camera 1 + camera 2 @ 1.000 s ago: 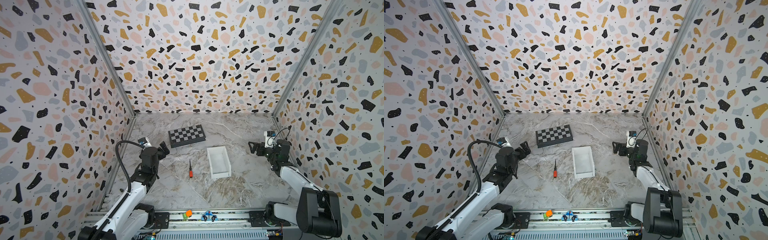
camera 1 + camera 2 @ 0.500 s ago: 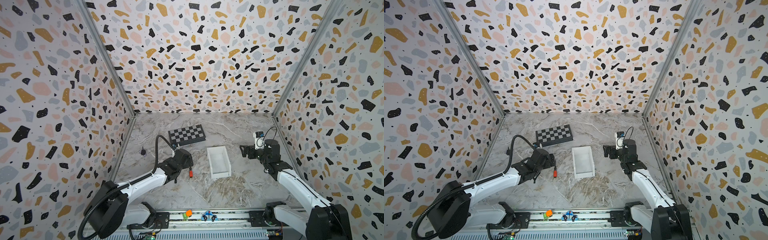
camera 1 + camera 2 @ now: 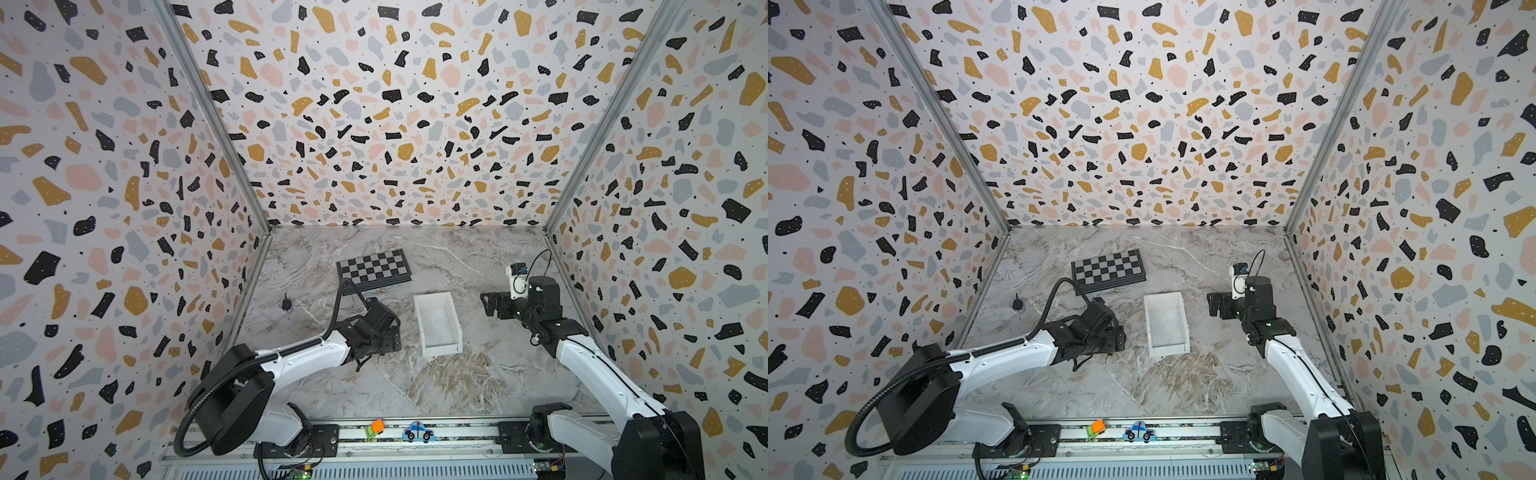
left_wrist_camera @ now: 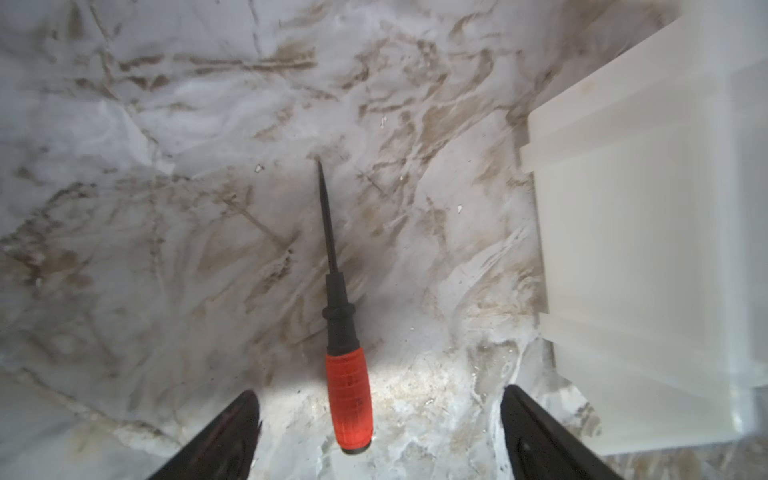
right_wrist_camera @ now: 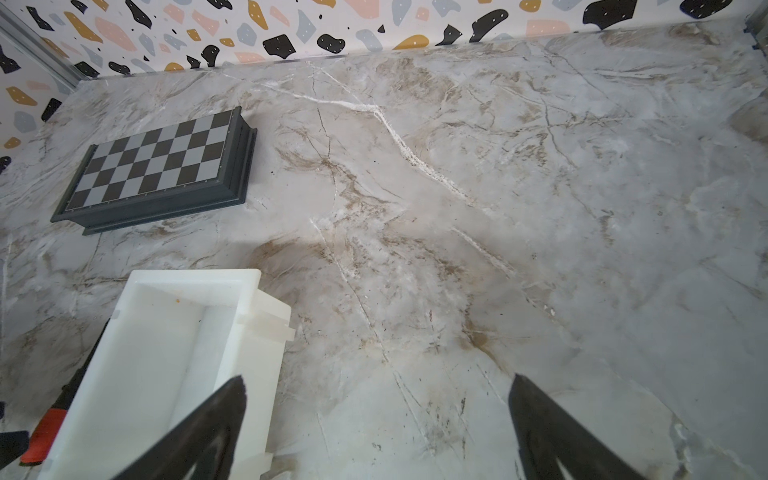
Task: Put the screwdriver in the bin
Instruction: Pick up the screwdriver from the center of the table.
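Note:
The screwdriver (image 4: pixel 348 399) lies flat on the marble table, its orange-red handle between the wide-apart fingers of my open left gripper (image 4: pixel 380 391). Neither finger touches it. Its thin black shaft points away from the gripper. In both top views the left gripper (image 3: pixel 388 332) (image 3: pixel 1115 336) sits low over the screwdriver and hides it, just left of the bin (image 3: pixel 419 328) (image 3: pixel 1148 328). The white bin (image 4: pixel 623 249) is empty. My right gripper (image 3: pixel 490 303) (image 5: pixel 379 377) hovers open and empty to the right of the bin (image 5: pixel 187 277). The screwdriver handle (image 5: pixel 45 432) shows beyond the bin's far wall.
A black-and-grey chessboard (image 3: pixel 374 270) (image 5: pixel 158 166) lies behind the bin. A small black object (image 3: pixel 286 304) stands near the left wall. An orange-and-green toy (image 3: pixel 374 428) and a blue toy car (image 3: pixel 419 432) rest on the front rail. Patterned walls enclose three sides.
My left arm swung in from the left wall and came down over the screwdriver, which it now covers. My right gripper moved inward toward the bin.

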Motion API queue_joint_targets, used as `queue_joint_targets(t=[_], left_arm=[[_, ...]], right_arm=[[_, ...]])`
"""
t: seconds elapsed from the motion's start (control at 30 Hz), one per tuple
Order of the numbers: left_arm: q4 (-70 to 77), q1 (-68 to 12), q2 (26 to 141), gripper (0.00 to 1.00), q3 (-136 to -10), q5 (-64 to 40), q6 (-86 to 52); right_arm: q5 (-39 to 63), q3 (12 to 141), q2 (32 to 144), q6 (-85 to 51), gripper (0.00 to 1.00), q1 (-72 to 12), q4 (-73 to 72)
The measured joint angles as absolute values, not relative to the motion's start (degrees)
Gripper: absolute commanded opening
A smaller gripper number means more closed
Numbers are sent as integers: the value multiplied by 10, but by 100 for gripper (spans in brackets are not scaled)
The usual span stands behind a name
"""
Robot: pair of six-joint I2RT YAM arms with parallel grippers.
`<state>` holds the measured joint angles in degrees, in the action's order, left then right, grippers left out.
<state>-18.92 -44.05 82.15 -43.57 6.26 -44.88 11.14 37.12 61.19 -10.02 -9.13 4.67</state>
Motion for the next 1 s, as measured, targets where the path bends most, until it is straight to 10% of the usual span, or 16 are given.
queue_joint_targets(t=[0.6, 1.0], left_arm=[[-307, -442, 920, 33, -516, 86, -446], [-307, -444, 944, 31, -516, 92, -453]], right_arm=[[156, 360, 611, -100, 99, -56, 47], [176, 349, 603, -102, 99, -39, 47]])
